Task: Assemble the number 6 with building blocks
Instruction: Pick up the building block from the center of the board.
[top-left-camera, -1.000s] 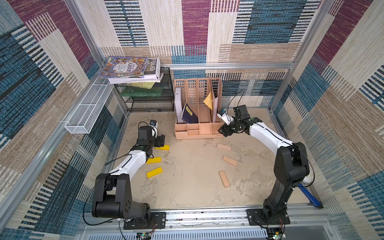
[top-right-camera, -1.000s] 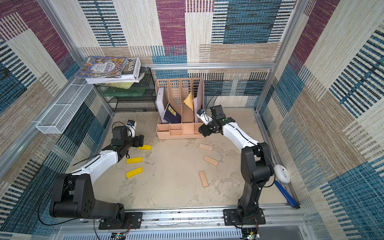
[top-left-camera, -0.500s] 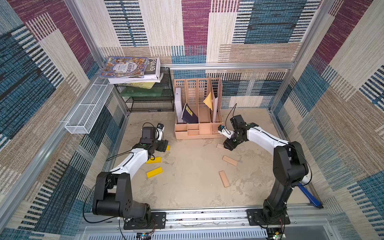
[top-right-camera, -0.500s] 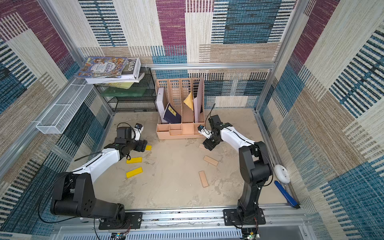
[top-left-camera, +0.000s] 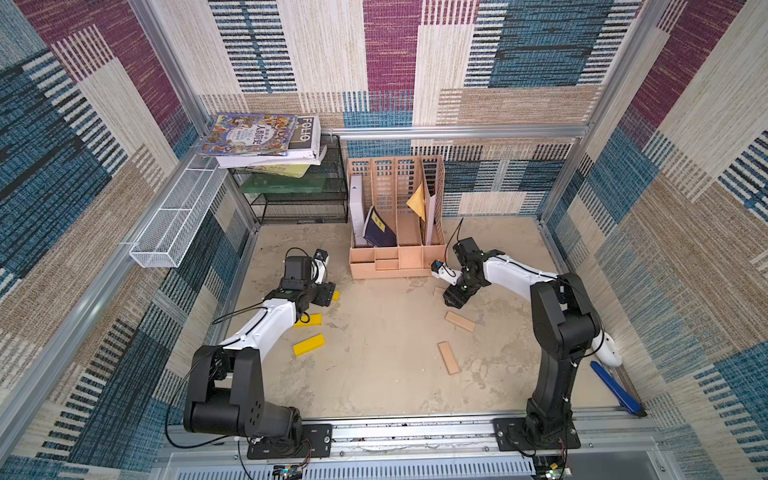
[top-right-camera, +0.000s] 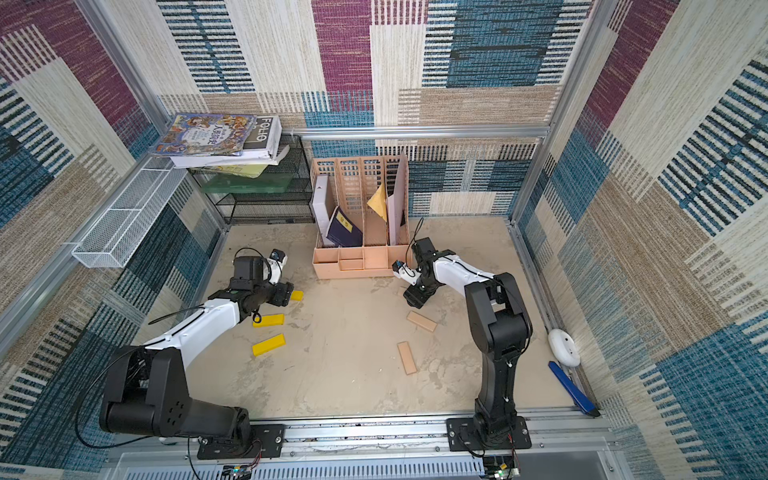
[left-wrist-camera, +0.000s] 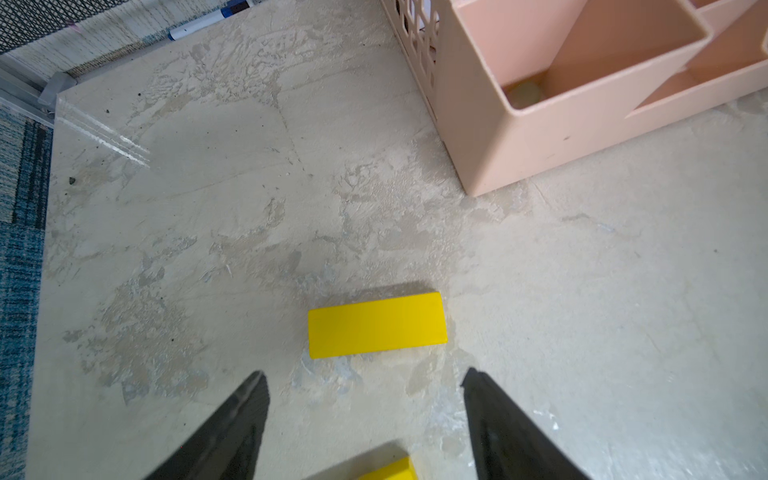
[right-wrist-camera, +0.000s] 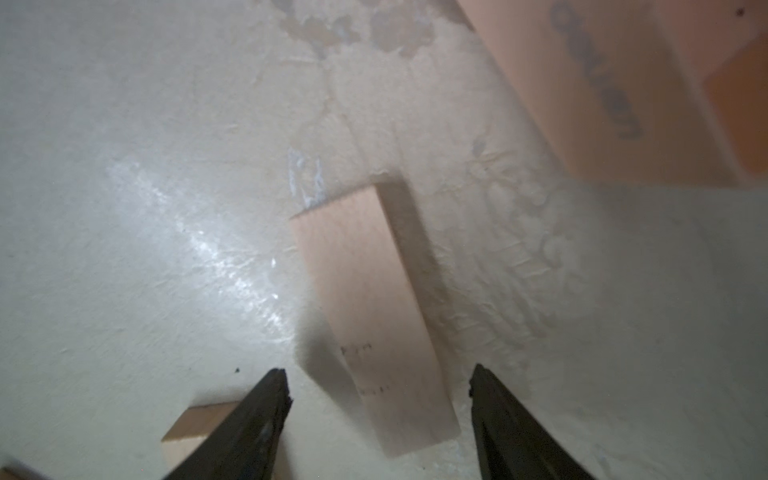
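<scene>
Noted carpet-patterned walls (top-left-camera: 395, 62) on three sides, metal-framed. Below, a pale counter (top-left-camera: 382, 382), scuffed and blotchy, with both arms bolted to a rail along its near edge.

Logged along the back wall: black wire rack (top-left-camera: 299, 203) carrying a stack of books (top-left-camera: 257, 137); beside it a peach organizer (top-left-camera: 395, 266) with folders and papers standing in its slots. White wire basket (top-left-camera: 174, 224) hung on the left wall. Blue bar (top-left-camera: 615, 386) and white rounded thing (top-left-camera: 606, 353) at the right edge, well apart from the blocks.

Counted six blocks flat on the counter, no two touching. Left group: far yellow block (top-left-camera: 335, 296), middle yellow block (top-left-camera: 308, 321), near yellow block (top-left-camera: 308, 344). Right group: far wood block (top-left-camera: 438, 290), middle wood block (top-left-camera: 459, 321), near wood block (top-left-camera: 448, 357).

Left tool (left-wrist-camera: 363, 374): wide, empty, far yellow block just beyond the tips. Right tool (right-wrist-camera: 378, 369): wide, astride one end of the far wood block, a gap on either side, nothing gripped. Organizer near both tools, on their far side.

Hard to read: in both top views each far block mostly covered by its tool, one end showing. Yellow corner (left-wrist-camera: 390, 469) cut off at the frame edge; wood corner (right-wrist-camera: 195, 428) half behind a finger; cannot tell which blocks. Right wrist view blurred; print on the organizer wall illegible.
</scene>
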